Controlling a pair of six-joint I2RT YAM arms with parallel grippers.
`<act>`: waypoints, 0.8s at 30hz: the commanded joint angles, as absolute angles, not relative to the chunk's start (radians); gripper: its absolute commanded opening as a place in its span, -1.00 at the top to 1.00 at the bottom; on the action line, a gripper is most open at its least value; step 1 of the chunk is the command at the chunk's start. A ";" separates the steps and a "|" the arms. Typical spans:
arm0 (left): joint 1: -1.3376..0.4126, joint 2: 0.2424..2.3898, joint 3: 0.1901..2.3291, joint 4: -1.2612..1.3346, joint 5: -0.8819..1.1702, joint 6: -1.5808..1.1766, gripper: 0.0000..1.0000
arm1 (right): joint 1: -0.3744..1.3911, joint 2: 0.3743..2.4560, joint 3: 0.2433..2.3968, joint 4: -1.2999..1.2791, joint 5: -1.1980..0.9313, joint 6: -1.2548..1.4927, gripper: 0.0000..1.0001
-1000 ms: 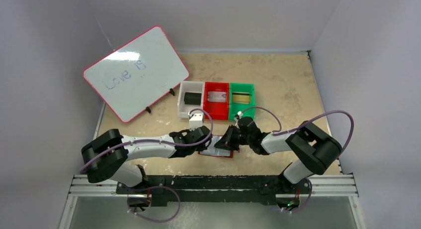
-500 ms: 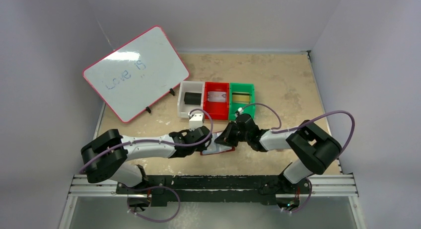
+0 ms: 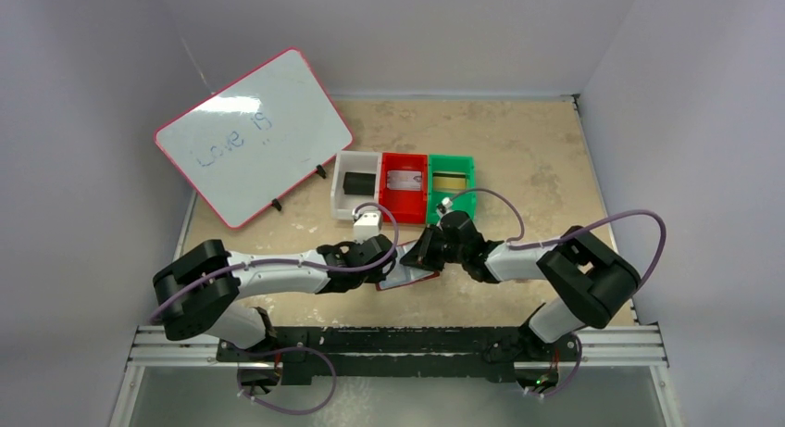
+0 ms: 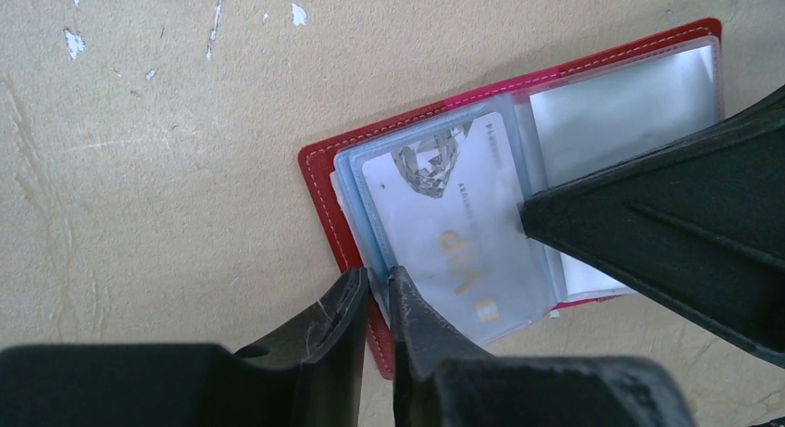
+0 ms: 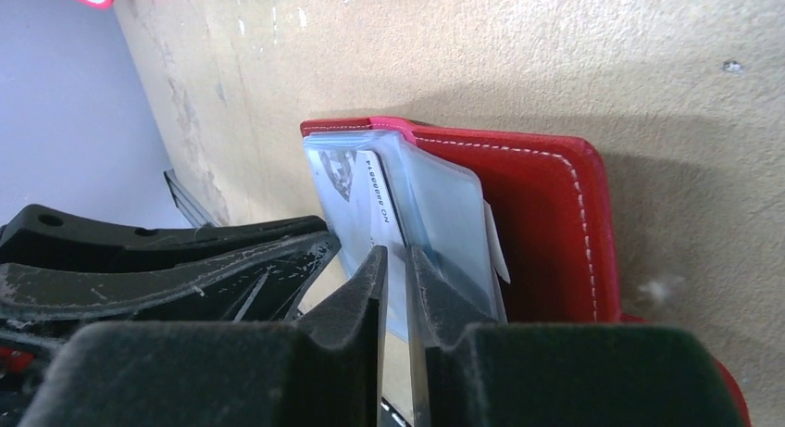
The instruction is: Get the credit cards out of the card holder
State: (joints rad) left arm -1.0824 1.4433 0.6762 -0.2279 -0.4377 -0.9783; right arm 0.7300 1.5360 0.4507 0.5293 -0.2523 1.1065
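The dark red card holder [image 3: 408,278] lies open on the table between my two grippers. In the left wrist view the card holder [image 4: 319,182] shows pale blue clear sleeves, with a silver-grey credit card [image 4: 454,232] marked VIP in the top sleeve. My left gripper [image 4: 378,281] is shut on the holder's left edge, pinching the sleeve edges. My right gripper [image 5: 396,260] is shut on the sleeve page holding that card [image 5: 356,182] and lifts it off the red cover [image 5: 546,223]. I cannot tell whether it grips the card itself.
Behind the holder stand three small bins: a white one [image 3: 342,197] with a black card, a red one [image 3: 404,201] with a silver card, a green one [image 3: 467,182] with a gold card. A whiteboard [image 3: 252,135] leans at the back left.
My right gripper has moved a little up and away from the near edge, lifting the sleeve page, and the holder now sits slightly tilted. The left gripper has stayed put.
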 commanded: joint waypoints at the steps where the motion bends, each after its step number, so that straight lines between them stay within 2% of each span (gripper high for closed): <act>1: -1.092 1.452 0.699 -0.249 -0.421 -0.988 0.67 | 0.734 1.497 0.454 0.574 -0.296 1.051 0.74; 9: -1.091 1.429 0.712 -0.202 -0.394 -0.975 0.43 | 0.733 1.508 0.430 0.612 -0.327 1.079 0.76; 17: -1.092 1.364 0.708 -0.232 -0.458 -1.000 0.37 | 0.733 1.518 0.405 0.584 -0.317 1.144 0.89; 24: -1.092 1.307 0.690 -0.210 -0.490 -1.008 0.22 | 0.733 1.499 0.391 0.566 -0.286 1.174 0.83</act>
